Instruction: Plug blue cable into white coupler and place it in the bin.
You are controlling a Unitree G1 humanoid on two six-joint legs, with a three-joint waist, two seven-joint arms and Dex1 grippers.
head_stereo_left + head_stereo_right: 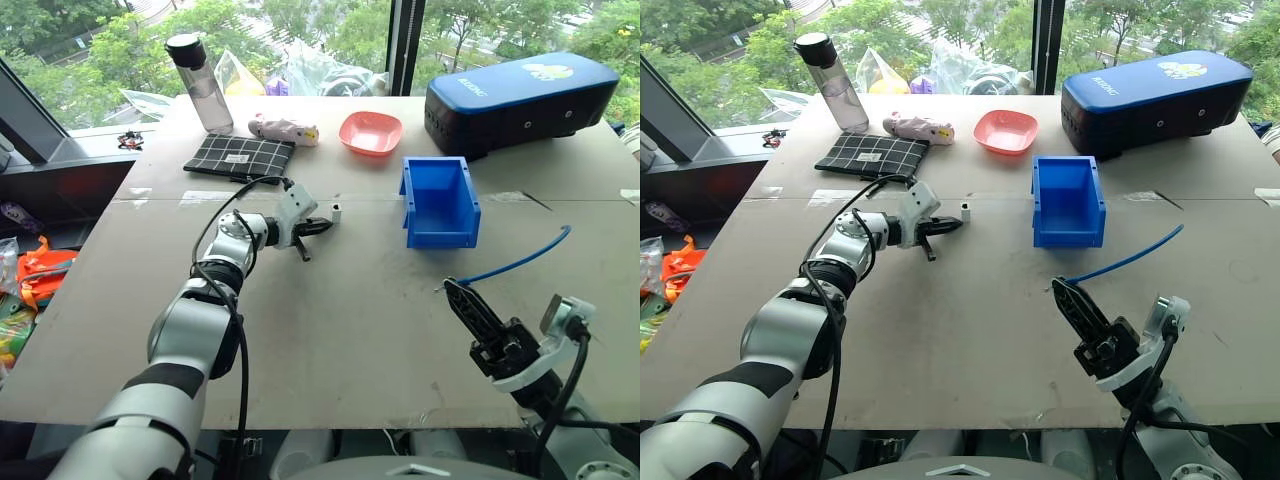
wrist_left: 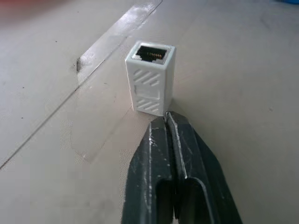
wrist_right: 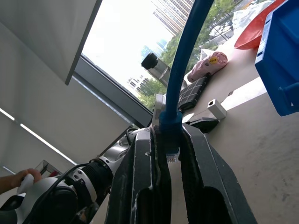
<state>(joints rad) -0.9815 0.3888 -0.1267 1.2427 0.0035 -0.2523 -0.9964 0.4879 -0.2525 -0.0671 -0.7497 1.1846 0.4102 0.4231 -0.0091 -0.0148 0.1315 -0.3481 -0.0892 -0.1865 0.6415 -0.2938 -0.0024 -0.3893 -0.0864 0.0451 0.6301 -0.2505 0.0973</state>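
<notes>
- White coupler [image 1: 337, 212] stood upright on the desk [image 1: 330, 330], centre-left of frame, socket up, so free for a plug.
- Left tool [image 1: 322, 225] was shut on nothing, tips right at the coupler's base; looked like a missed grab.
- Right tool [image 1: 462, 300], lower right, clamped the blue cable [image 1: 520, 262] near its plug, ready to insert.
- Bin [image 1: 439, 201] waited upper right of centre, nothing in it.

at three o'clock the blue cable [image 1: 520, 263] stops short of the table edge, its far end in view.
</notes>
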